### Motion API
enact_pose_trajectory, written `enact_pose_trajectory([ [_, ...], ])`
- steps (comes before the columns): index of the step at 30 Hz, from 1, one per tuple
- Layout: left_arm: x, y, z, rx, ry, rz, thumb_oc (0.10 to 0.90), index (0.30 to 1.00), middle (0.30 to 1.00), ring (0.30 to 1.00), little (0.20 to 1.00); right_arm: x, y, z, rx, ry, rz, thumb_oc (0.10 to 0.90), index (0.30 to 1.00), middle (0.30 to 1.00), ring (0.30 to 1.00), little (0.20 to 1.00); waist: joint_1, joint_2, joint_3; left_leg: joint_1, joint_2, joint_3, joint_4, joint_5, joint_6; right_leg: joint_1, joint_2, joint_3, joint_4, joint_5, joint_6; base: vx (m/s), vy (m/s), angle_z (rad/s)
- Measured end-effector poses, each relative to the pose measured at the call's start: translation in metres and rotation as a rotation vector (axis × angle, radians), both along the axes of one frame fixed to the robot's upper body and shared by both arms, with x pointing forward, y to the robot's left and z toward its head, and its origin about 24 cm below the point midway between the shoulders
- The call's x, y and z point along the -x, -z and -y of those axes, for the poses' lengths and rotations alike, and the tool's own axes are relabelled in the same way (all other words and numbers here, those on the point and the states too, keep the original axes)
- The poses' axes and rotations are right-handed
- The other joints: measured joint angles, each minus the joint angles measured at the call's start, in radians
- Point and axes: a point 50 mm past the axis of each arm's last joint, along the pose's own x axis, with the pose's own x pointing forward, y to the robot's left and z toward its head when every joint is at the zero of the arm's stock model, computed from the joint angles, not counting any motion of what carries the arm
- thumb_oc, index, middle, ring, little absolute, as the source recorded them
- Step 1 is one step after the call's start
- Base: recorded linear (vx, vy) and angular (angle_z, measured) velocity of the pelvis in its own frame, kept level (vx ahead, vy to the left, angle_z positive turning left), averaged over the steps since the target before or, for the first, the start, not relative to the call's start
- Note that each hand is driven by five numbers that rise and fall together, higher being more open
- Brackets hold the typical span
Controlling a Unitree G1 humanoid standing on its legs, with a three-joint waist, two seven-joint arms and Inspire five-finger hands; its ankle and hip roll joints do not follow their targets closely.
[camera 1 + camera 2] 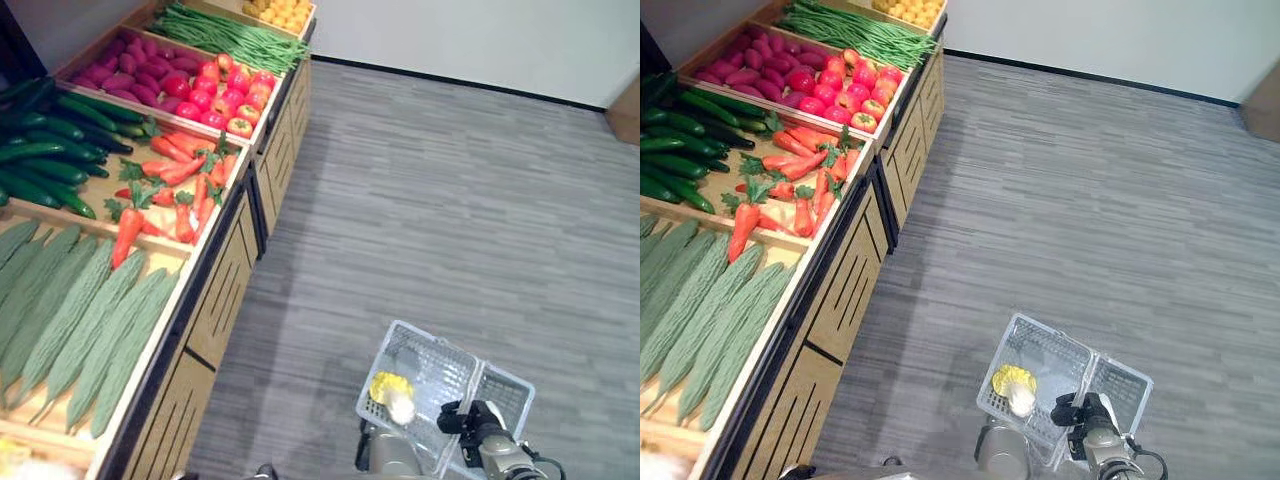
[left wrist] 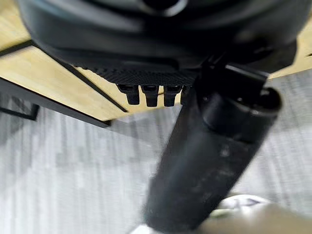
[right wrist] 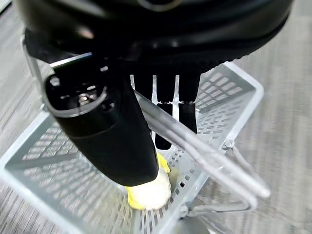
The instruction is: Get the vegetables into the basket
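From the left eye view, the produce stand [image 1: 215,300] runs along the robot's left, its bins holding pale green gourds [image 1: 80,320], carrots [image 1: 170,190], cucumbers [image 1: 50,140], tomatoes [image 1: 230,95] and green beans [image 1: 230,35]. Well apart from it, low over the floor [image 1: 450,200], hangs the white wire basket [image 1: 430,365], with a yellow vegetable [image 1: 390,388] lying inside.

In the right eye view the right hand [image 1: 1088,415] sits at the basket's handle, beside its rim.

The left wrist view shows the left hand [image 2: 151,92] empty, fingers spread open in a short row, hanging near the stand's wooden front.

In the right wrist view the fingers [image 3: 165,97] are hooked round the metal handle bars [image 3: 195,146], carrying the basket above the floor.

I'd judge one item is in and the robot is between picks. Next it needs to close on the stand and bring the free left hand up over a bin.
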Motion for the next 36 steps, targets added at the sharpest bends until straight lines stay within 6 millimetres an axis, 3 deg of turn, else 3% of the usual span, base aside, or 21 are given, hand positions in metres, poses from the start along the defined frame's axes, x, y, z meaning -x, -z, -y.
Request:
enact_pose_trajectory([
  [3, -0.009, 0.0, 0.005, 0.009, -0.001, 0.022, 0.9, 1.0, 1.0, 1.0, 1.0, -0.007, -0.007, 0.013, 0.036, -0.037, -0.016, 0.4, 0.3, 0.3, 0.3, 0.3, -0.01, 0.069, 0.006, -0.027, 0.064, -0.039, 0.03, 0.057, -0.039, -0.021, 0.035, -0.048, 0.089, -0.082, -0.048, 0.19, -0.161, 0.28],
  [7, -0.026, -0.003, 0.005, 0.003, 0.014, 0.066, 0.9, 1.0, 1.0, 1.0, 1.0, -0.007, -0.008, 0.016, 0.043, -0.037, -0.018, 0.4, 0.3, 0.3, 0.3, 0.3, -0.025, 0.083, 0.013, -0.086, 0.096, -0.091, 0.107, 0.103, -0.087, -0.044, 0.038, -0.069, 0.157, -0.164, -0.056, 0.13, -0.177, 0.22],
  [11, -0.036, -0.006, 0.005, -0.001, 0.026, 0.096, 0.9, 1.0, 1.0, 1.0, 1.0, -0.013, -0.011, 0.017, 0.052, -0.039, 0.001, 0.4, 0.3, 0.3, 0.3, 0.3, -0.036, 0.102, 0.025, -0.129, 0.121, -0.107, 0.149, 0.126, -0.125, -0.065, 0.063, -0.074, 0.159, -0.182, -0.074, 0.14, -0.168, -0.01],
  [16, -0.046, -0.008, 0.008, 0.01, 0.031, 0.138, 0.9, 1.0, 1.0, 1.0, 1.0, -0.015, -0.011, 0.015, 0.045, -0.042, 0.002, 0.4, 0.3, 0.3, 0.3, 0.3, -0.039, 0.114, 0.029, -0.134, 0.153, -0.116, 0.162, 0.165, -0.128, -0.07, 0.105, -0.072, 0.162, -0.204, -0.098, 0.17, -0.191, -0.13],
  [19, -0.05, -0.009, 0.01, 0.011, 0.03, 0.157, 0.9, 1.0, 1.0, 1.0, 1.0, -0.014, -0.008, 0.01, 0.029, -0.052, -0.003, 0.4, 0.3, 0.3, 0.3, 0.3, -0.045, 0.119, 0.027, -0.166, 0.184, -0.142, 0.231, 0.174, -0.127, -0.059, 0.142, -0.069, 0.156, -0.226, -0.116, 0.13, -0.175, -0.08],
  [23, -0.053, -0.009, 0.011, 0.011, 0.01, 0.172, 0.9, 1.0, 1.0, 1.0, 1.0, -0.009, -0.004, 0.004, 0.015, -0.074, -0.027, 0.4, 0.3, 0.3, 0.3, 0.3, -0.038, 0.109, 0.031, -0.177, 0.203, -0.167, 0.31, 0.24, -0.129, -0.012, 0.168, -0.064, 0.136, -0.241, -0.144, 0.18, -0.177, -0.07],
  [24, -0.059, -0.011, 0.012, 0.013, 0.011, 0.192, 0.9, 1.0, 1.0, 1.0, 1.0, -0.006, -0.002, 0.004, 0.012, -0.071, -0.041, 0.4, 0.3, 0.3, 0.3, 0.3, -0.029, 0.08, 0.048, -0.201, 0.195, -0.154, 0.374, 0.256, -0.136, 0.022, 0.159, -0.057, 0.109, -0.244, -0.171, 0.22, -0.089, -0.1],
  [26, -0.06, -0.012, 0.012, 0.016, 0.011, 0.201, 0.9, 1.0, 1.0, 1.0, 1.0, -0.002, -0.001, 0.005, 0.017, -0.068, -0.057, 0.4, 0.3, 0.3, 0.3, 0.3, -0.015, 0.07, 0.049, -0.211, 0.177, -0.143, 0.376, 0.227, -0.138, 0.041, 0.153, -0.046, 0.097, -0.242, -0.176, 0.26, -0.067, 0.12],
  [27, -0.074, -0.016, 0.012, 0.016, 0.013, 0.234, 0.9, 1.0, 1.0, 1.0, 1.0, 0.007, 0.002, 0.006, 0.016, -0.048, -0.084, 0.4, 0.3, 0.3, 0.3, 0.3, -0.007, 0.043, 0.061, -0.279, 0.143, -0.107, 0.33, 0.164, -0.124, 0.087, 0.144, -0.037, 0.029, -0.242, -0.203, 0.36, -0.027, 0.29],
  [29, -0.079, -0.018, 0.009, 0.015, -0.006, 0.264, 0.9, 1.0, 1.0, 1.0, 1.0, 0.011, 0.004, 0.005, 0.012, -0.036, -0.104, 0.4, 0.3, 0.3, 0.3, 0.3, 0.038, 0.021, 0.069, -0.349, 0.112, -0.089, 0.219, 0.153, -0.124, 0.113, 0.153, -0.022, -0.029, -0.223, -0.187, 0.28, 0.012, 0.1],
  [30, -0.084, -0.021, 0.006, 0.016, -0.038, 0.292, 0.9, 1.0, 1.0, 1.0, 1.0, 0.014, 0.005, 0.003, 0.006, -0.034, -0.114, 0.4, 0.3, 0.3, 0.3, 0.3, 0.041, 0.016, 0.071, -0.395, 0.107, -0.095, 0.162, 0.165, -0.137, 0.134, 0.164, -0.019, -0.065, -0.218, -0.183, 0.3, 0.07, 0.0],
  [31, -0.096, -0.027, 0.004, 0.017, -0.046, 0.343, 0.9, 1.0, 1.0, 1.0, 1.0, 0.016, 0.007, 0.001, -0.002, -0.029, -0.126, 0.4, 0.3, 0.3, 0.3, 0.3, 0.073, -0.004, 0.085, -0.439, 0.09, -0.098, 0.049, 0.206, -0.117, 0.14, 0.169, -0.006, -0.068, -0.217, -0.181, 0.29, 0.067, -0.23],
  [32, -0.099, -0.028, 0.004, 0.024, -0.06, 0.367, 0.9, 1.0, 1.0, 1.0, 1.0, 0.017, 0.008, -0.001, -0.005, -0.03, -0.132, 0.4, 0.3, 0.3, 0.3, 0.3, 0.102, -0.008, 0.088, -0.458, 0.09, -0.107, -0.001, 0.24, -0.122, 0.153, 0.182, 0.024, -0.068, -0.215, -0.168, 0.32, 0.087, -0.65],
  [34, -0.103, -0.03, 0.006, 0.04, -0.077, 0.392, 0.9, 1.0, 1.0, 1.0, 1.0, 0.017, 0.009, -0.002, -0.003, -0.047, -0.139, 0.4, 0.3, 0.3, 0.3, 0.3, 0.124, -0.004, 0.088, -0.483, 0.095, -0.124, -0.006, 0.279, -0.116, 0.189, 0.198, 0.055, -0.069, -0.221, -0.159, 0.32, 0.107, -0.78],
  [35, -0.104, -0.03, 0.006, 0.041, -0.074, 0.393, 0.9, 1.0, 1.0, 1.0, 1.0, 0.018, 0.01, -0.004, 0.0, -0.069, -0.148, 0.4, 0.3, 0.3, 0.3, 0.3, 0.111, 0.001, 0.09, -0.487, 0.084, -0.123, -0.011, 0.312, -0.121, 0.231, 0.203, 0.072, -0.069, -0.239, -0.144, 0.28, 0.107, -0.62],
  [36, -0.103, -0.03, 0.007, 0.042, -0.071, 0.391, 0.9, 1.0, 1.0, 1.0, 1.0, 0.02, 0.01, -0.004, 0.0, -0.069, -0.153, 0.4, 0.3, 0.3, 0.3, 0.3, 0.109, 0.001, 0.09, -0.482, 0.081, -0.121, 0.002, 0.319, -0.118, 0.24, 0.202, 0.078, -0.066, -0.231, -0.153, 0.27, 0.124, -0.75],
])
